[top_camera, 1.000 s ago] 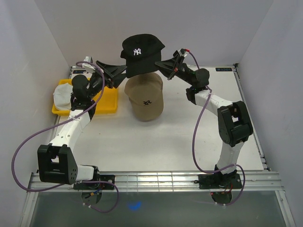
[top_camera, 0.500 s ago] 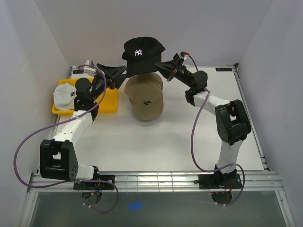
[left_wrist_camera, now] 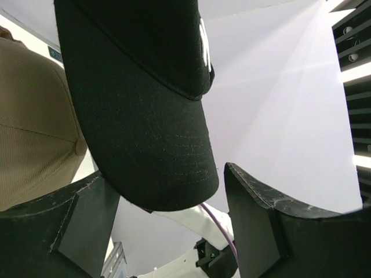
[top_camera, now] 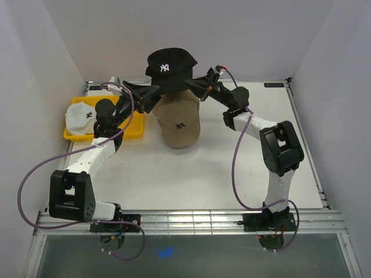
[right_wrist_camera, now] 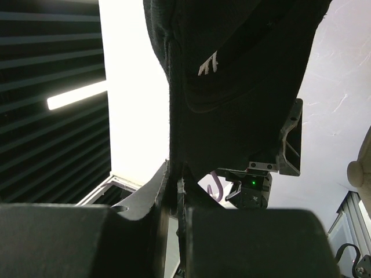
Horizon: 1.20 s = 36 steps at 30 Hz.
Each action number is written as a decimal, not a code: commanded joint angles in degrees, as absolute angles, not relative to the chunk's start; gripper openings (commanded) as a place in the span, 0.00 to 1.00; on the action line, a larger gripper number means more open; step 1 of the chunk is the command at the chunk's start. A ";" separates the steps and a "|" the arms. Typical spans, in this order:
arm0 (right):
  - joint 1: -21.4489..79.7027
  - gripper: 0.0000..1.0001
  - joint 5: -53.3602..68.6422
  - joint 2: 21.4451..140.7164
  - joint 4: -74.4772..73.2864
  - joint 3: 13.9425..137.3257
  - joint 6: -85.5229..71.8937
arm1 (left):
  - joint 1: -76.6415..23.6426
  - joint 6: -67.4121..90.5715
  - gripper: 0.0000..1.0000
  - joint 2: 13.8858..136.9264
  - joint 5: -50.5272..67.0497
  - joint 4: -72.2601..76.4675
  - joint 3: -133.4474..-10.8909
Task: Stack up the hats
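Black cap (top_camera: 170,65) hung in air right over tan cap (top_camera: 178,119), ready to drop on top. Right gripper (top_camera: 194,87) pinched tight on its edge to hold it up. Left gripper (top_camera: 155,92) spread wide around brim, likely to steady it. White cap (top_camera: 78,114) sat in yellow tray (top_camera: 134,128).

An interlocked "NY" is embroidered in white on the front of the black cap (top_camera: 174,62). It is read clearly in the top view, while only parts of it are seen in both wrist views. A small dark monogram is stitched on the tan cap (top_camera: 179,114), but its letters cannot be told. A dark mark on the white cap (top_camera: 78,116) cannot be read. A black label (top_camera: 272,85) at the far right edge of the table (top_camera: 174,174) is too small to be read.
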<state>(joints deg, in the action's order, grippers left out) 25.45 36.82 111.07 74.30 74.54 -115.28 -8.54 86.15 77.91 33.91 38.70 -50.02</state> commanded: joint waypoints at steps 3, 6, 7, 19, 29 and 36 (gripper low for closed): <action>26.10 0.08 37.27 111.09 95.45 76.29 -125.33 | -8.53 86.22 0.74 76.11 34.02 41.13 -50.10; 26.10 0.08 38.05 110.92 96.68 75.50 -126.47 | -8.35 86.22 0.64 76.20 33.75 41.13 -50.27; 26.10 0.08 38.67 110.83 96.68 75.50 -126.47 | -8.26 86.22 0.61 76.29 33.66 41.13 -50.36; 25.31 0.08 46.13 108.72 91.85 69.53 -123.05 | -8.79 81.74 0.18 73.57 36.03 35.16 -49.14; 24.17 0.08 53.52 101.08 67.36 65.92 -104.02 | -11.86 79.28 0.00 72.16 36.48 34.28 -42.46; 24.08 0.08 56.16 98.96 54.06 64.60 -93.71 | -13.71 77.52 0.00 70.58 35.16 33.84 -39.03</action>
<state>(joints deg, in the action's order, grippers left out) 21.69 50.22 101.62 58.65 64.79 -100.60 -11.11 83.07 72.23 32.29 36.21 -40.88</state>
